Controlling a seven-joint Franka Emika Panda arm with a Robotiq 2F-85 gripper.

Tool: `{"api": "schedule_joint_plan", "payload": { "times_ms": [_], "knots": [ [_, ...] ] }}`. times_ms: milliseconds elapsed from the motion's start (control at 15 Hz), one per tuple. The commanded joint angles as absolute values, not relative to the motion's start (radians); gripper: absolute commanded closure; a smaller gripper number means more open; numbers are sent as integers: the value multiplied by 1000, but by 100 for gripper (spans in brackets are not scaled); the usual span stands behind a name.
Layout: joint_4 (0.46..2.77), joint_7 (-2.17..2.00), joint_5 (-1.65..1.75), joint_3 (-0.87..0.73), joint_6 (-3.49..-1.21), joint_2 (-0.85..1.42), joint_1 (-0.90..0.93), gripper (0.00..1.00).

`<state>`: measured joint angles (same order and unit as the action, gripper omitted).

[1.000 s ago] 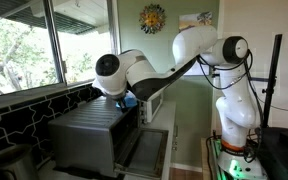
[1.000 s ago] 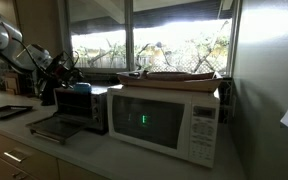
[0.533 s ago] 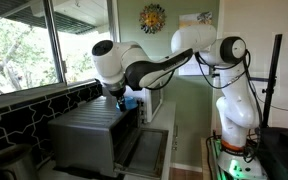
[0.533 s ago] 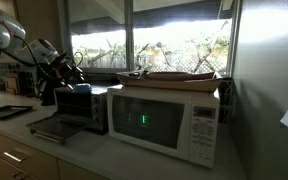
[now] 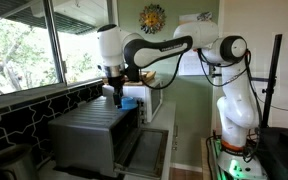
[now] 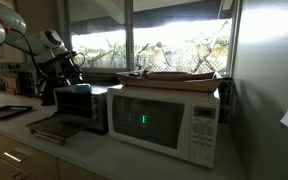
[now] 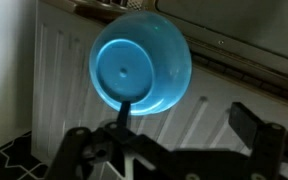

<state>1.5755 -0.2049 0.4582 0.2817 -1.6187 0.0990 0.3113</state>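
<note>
Item: arm [image 5: 174, 45]. My base stands at the right edge of the scene in an exterior view. From there I reach level across to the window [image 5: 24, 45] side, then bend at the wrist so the last link hangs down at a slant.

Item: gripper [image 5: 113, 93]. It points downward above the toaster oven [image 5: 84, 130], near the corner of the oven top that faces the microwave [image 5: 156, 100]. In the wrist view the fingers [image 7: 79, 135] stand wide apart at the lower edge. They are released and clasp nothing.

Item: blue bowl [image 7: 141, 62]. It is round, with a small ring at its middle, and lies over a pale ribbed surface below me. A dark strip runs down from its lower rim; I cannot tell what it is. In an exterior view most of the blue bowl [image 5: 131, 103] shows, just beside the oven top's edge on the microwave side. It rests on that top.

Item: writing. The microwave's door reflects a green light; I can read no writing.

Item: differences between views.
- Both exterior views show the oven door [image 6: 54, 128] folded down over the counter [image 6: 94, 155], and a flat tray [image 6: 174, 74] on the microwave's top. The bowl is visible in both views.
- One exterior view alone shows a sun ornament [image 5: 152, 17] on the wall.
</note>
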Motion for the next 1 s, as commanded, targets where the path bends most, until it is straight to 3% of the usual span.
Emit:
{"api": "schedule_joint_plan", "payload": {
  "times_ms": [0,600,933],
  "knots": [
    [1640,-258,316,244,-1676,-9,267,0],
    [1648,-311,205,225,-1709,-76,224,0],
    [1660,-300,-55,174,-1762,-100,190,0]
  ]
}}
